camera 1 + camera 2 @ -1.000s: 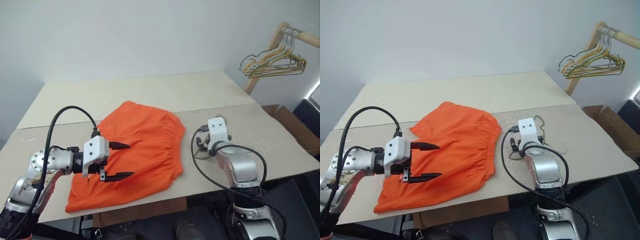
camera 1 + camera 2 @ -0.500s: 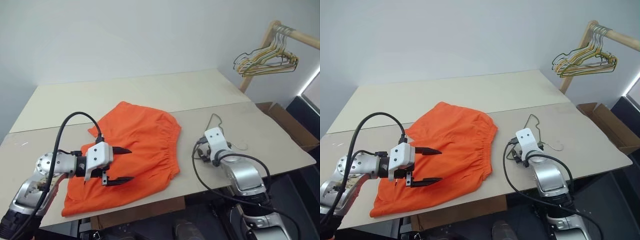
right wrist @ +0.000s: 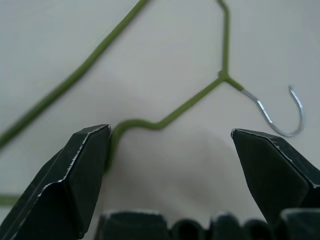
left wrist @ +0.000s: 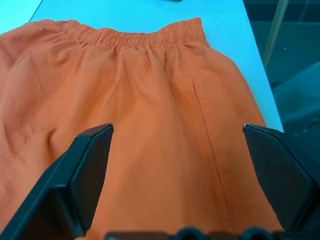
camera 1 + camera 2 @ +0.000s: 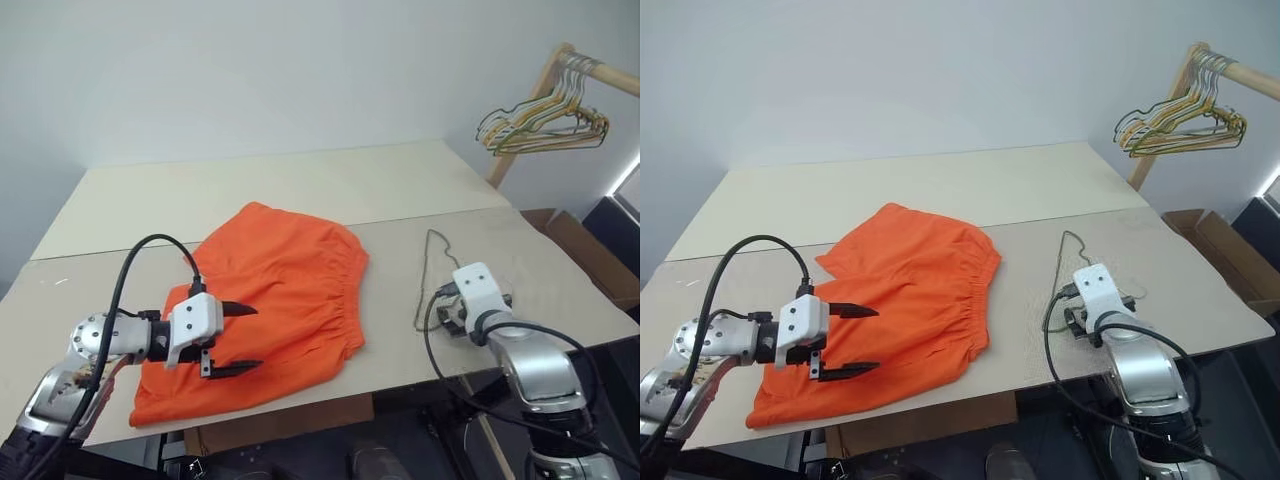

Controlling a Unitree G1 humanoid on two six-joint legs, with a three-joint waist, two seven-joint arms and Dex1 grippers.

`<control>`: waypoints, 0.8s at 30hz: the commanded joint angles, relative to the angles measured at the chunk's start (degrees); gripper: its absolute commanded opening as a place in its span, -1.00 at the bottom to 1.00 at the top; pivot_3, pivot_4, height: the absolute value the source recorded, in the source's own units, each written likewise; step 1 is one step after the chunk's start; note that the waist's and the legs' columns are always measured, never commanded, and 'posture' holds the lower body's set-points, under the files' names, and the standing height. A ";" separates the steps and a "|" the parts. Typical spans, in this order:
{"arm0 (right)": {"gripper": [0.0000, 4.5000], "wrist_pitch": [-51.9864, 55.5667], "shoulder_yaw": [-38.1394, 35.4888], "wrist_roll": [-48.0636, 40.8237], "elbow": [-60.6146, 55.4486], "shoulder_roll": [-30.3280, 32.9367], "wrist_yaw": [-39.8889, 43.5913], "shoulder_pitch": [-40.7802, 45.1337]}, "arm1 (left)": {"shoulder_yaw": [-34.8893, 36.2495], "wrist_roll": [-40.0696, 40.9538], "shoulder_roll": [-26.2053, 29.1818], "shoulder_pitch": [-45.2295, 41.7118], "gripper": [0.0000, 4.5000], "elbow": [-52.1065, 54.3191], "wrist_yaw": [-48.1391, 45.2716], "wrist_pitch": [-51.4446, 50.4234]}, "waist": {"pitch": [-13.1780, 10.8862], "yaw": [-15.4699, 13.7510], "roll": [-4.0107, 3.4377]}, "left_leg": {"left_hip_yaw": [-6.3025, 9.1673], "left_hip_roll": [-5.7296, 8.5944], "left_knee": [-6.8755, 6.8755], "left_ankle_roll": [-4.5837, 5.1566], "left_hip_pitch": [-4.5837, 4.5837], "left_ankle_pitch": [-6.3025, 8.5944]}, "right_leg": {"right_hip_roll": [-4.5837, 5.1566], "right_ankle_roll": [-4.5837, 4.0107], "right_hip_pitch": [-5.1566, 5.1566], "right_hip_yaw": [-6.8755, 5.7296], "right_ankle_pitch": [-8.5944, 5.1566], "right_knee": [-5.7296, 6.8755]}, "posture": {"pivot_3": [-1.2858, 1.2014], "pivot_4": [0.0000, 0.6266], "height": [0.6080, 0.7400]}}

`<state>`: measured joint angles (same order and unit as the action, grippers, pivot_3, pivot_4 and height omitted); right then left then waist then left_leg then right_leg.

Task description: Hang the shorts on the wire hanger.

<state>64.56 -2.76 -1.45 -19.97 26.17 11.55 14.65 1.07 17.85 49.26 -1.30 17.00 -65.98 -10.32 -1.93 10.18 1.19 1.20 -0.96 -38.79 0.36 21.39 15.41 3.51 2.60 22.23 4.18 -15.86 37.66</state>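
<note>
The orange shorts (image 5: 285,285) lie flat on the table, with the gathered waistband toward the right. My left gripper (image 5: 250,338) hovers open just above their near left part; in the left wrist view its fingers (image 4: 87,167) frame the orange fabric (image 4: 155,95) with nothing between them. The wire hanger (image 5: 428,262) lies flat on the table to the right of the shorts. My right gripper (image 3: 170,131) stands open low over the hanger (image 3: 165,119), whose silver hook (image 3: 292,112) lies beyond the fingertips. The jaws hold nothing.
A wooden rack (image 5: 560,70) at the far right carries a bunch of coloured hangers (image 5: 545,125). A cardboard box (image 5: 585,255) sits beyond the table's right edge. The table (image 5: 260,180) is two pale boards, with bare room behind the shorts.
My right arm has moved to the right, uncovering the hanger it stood over. The left gripper stays open over the shorts. The head camera has swung a little.
</note>
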 commanded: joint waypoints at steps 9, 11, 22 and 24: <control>0.99 5.55 -9.49 -5.38 6.43 -17.67 -6.71 12.08 | -0.19 -0.26 -0.38 -2.33 1.00 1.23 1.15 0.73 | -0.01 0.02 -0.08 | 0.11 0.12 -0.01 -0.01 0.12 0.00 | 0.15 0.01 0.02 -0.02 0.01 -0.02 | -0.09 -1.00 1.00; 0.99 4.16 -9.90 -4.71 8.81 -19.35 -8.84 12.54 | -0.01 0.23 -0.54 -2.25 1.00 2.04 1.29 0.30 | -0.02 0.11 -0.12 | 0.10 0.13 0.00 -0.01 0.10 0.00 | 0.21 0.02 0.02 0.00 0.02 0.02 | -0.09 -1.00 1.00; 0.99 6.95 -7.67 -5.36 12.38 -19.87 -8.85 11.44 | -0.25 -0.07 -0.19 -1.24 1.00 3.50 1.91 -0.44 | -0.11 0.27 -0.30 | 0.11 0.12 0.02 -0.01 0.11 0.00 | 0.16 0.02 0.07 -0.01 0.01 0.04 | -0.08 -1.00 1.00; 0.99 7.54 -6.69 -4.97 13.07 -19.82 -9.11 11.13 | -0.27 -0.09 -0.18 -1.29 1.00 3.49 1.88 -0.49 | -0.11 0.28 -0.30 | 0.11 0.12 0.02 -0.01 0.11 0.00 | 0.15 0.02 0.06 -0.01 0.01 0.03 | -0.08 -1.00 1.00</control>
<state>71.22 -10.09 -6.30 -7.09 6.31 2.38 25.78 0.45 17.47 48.76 -2.07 19.09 -64.48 -10.81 -2.04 10.46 0.88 1.31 -0.84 -38.77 0.35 21.50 15.41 3.66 2.63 22.28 4.17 -15.85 37.68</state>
